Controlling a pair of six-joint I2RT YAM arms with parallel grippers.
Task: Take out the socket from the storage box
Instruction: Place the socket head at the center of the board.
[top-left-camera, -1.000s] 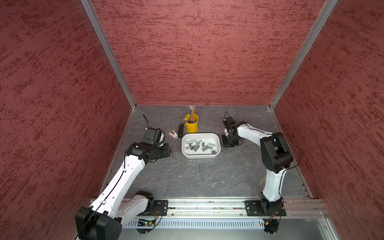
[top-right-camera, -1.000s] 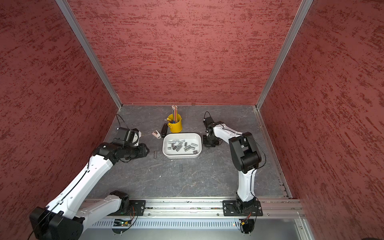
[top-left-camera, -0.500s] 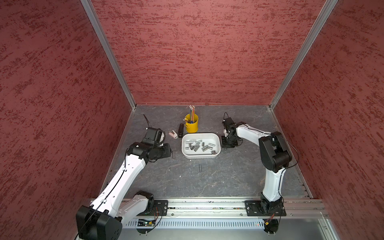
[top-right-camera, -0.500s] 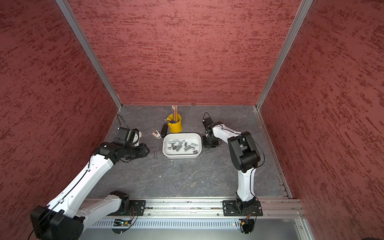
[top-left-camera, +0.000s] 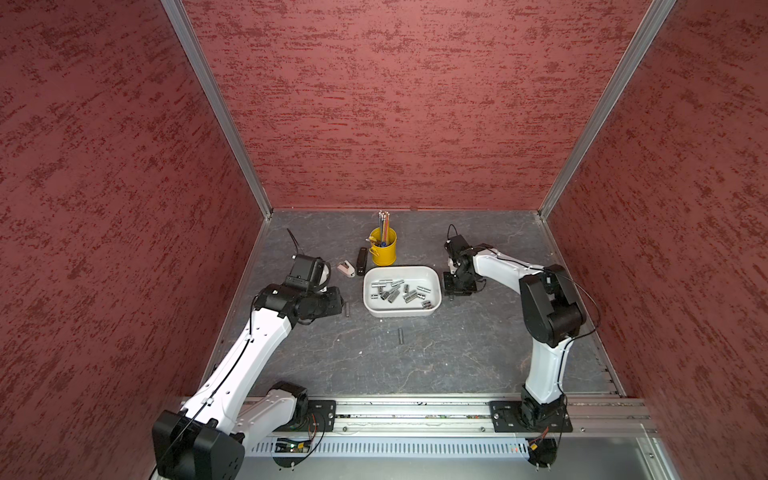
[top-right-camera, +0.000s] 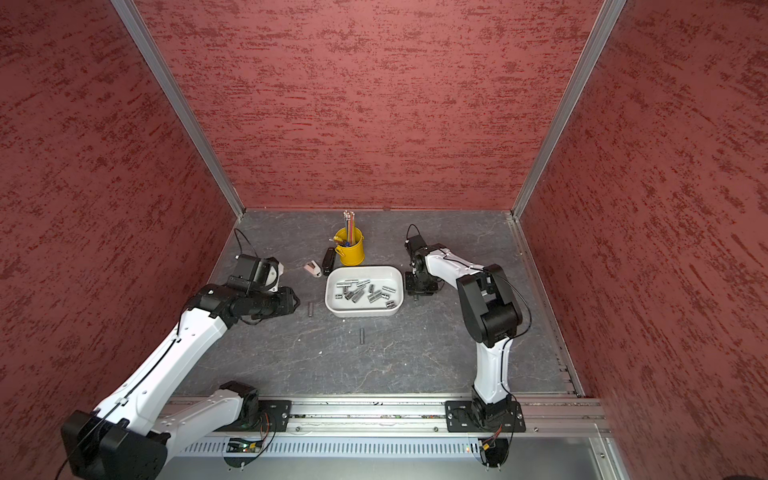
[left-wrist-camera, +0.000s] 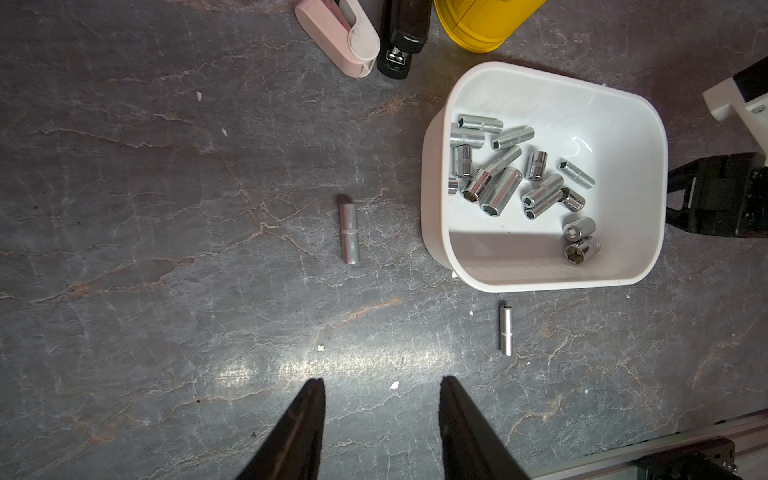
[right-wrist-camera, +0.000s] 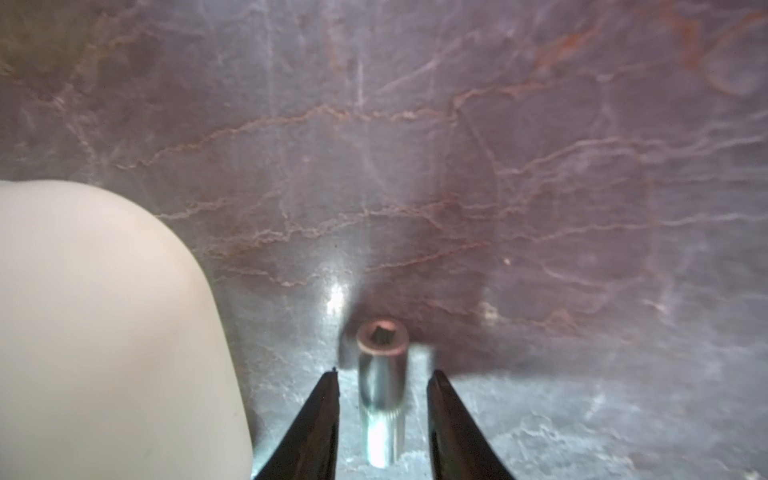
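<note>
The white storage box sits mid-table with several chrome sockets inside. My right gripper is low just right of the box and open. A socket lies between its fingers with a gap on each side, beside the box's rounded corner. My left gripper is open and empty, left of the box. One socket lies just beyond its tips, and another socket lies in front of the box.
A yellow pen cup stands behind the box. A black stapler and a pink object lie to its left. Red walls close in three sides. The metal rail with both arm bases runs along the front.
The right gripper's jaws have spread apart beside the box, with the socket now loose between them. The left arm has hardly moved.
</note>
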